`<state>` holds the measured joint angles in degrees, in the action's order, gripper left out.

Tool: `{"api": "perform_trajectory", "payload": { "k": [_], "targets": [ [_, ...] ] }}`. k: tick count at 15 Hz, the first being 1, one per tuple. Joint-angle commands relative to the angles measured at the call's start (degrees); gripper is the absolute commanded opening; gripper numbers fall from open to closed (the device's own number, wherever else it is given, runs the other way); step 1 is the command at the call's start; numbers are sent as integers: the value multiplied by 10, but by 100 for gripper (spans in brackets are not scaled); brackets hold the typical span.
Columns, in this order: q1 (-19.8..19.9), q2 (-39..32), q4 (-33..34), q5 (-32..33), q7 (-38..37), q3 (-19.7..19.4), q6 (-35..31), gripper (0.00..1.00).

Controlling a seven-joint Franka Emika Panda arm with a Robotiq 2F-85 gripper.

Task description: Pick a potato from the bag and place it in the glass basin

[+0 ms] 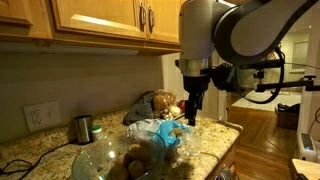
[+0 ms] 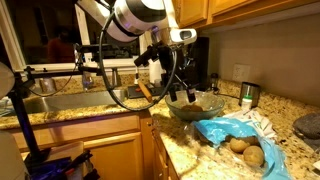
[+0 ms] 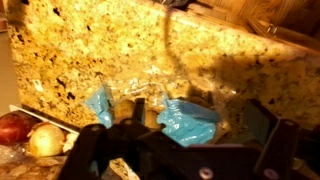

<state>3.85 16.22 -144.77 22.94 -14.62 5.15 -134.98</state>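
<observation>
The crinkled light-blue bag [image 1: 163,134] lies on the granite counter, and in an exterior view two potatoes [image 2: 246,149] show in the bag's [image 2: 232,136] open mouth. The clear glass basin [image 1: 108,160] stands beside it, wide and shallow; it is the round bowl [image 2: 197,104] in the exterior view from the sink side. My gripper [image 1: 193,116] hangs upright well above the counter by the bag, and stands open and empty. In the wrist view the blue plastic [image 3: 188,124] shows between my gripper's spread fingers.
A small silver cup [image 1: 83,128] stands near the wall outlet [image 1: 37,117]. Brown produce [image 1: 160,101] is piled behind the bag. Two round onions [image 3: 30,134] lie at the wrist view's left edge. A sink [image 2: 60,100] and the counter edge are beyond the basin; cabinets hang overhead.
</observation>
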Motion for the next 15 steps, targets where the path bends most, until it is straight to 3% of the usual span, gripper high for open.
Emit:
{"api": "perform_trajectory", "payload": {
  "k": [1, 8, 15],
  "targets": [
    [4, 0, -2, 8, -9, -2, -5, 100],
    [16, -20, 10, 22, -7, -11, -23, 100],
    [50, -47, 30, 93, -35, -36, -62, 100]
  ]
}}
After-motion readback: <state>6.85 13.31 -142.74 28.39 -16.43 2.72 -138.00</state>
